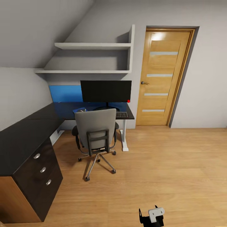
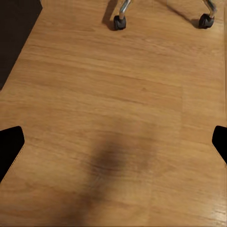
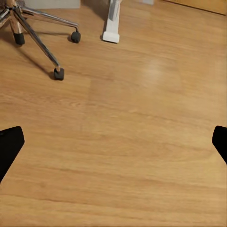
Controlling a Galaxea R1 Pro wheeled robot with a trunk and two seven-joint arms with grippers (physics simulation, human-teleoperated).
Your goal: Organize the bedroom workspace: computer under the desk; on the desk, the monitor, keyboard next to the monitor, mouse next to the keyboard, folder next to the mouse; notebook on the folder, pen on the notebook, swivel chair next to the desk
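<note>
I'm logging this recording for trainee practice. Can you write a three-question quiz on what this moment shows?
1. True or false: the monitor stands on the desk.
2. Which way does the swivel chair face? A) toward the oak door B) toward the desk, its back to the camera C) toward the drawers
3. Fill in: in both wrist views, the left pincer and the right pincer have only bare wood ______ between their fingertips.

Key
1. True; its stand rests on the black top, before the blue panel.
2. B
3. floor; both pincers are open and hold nothing.
</note>
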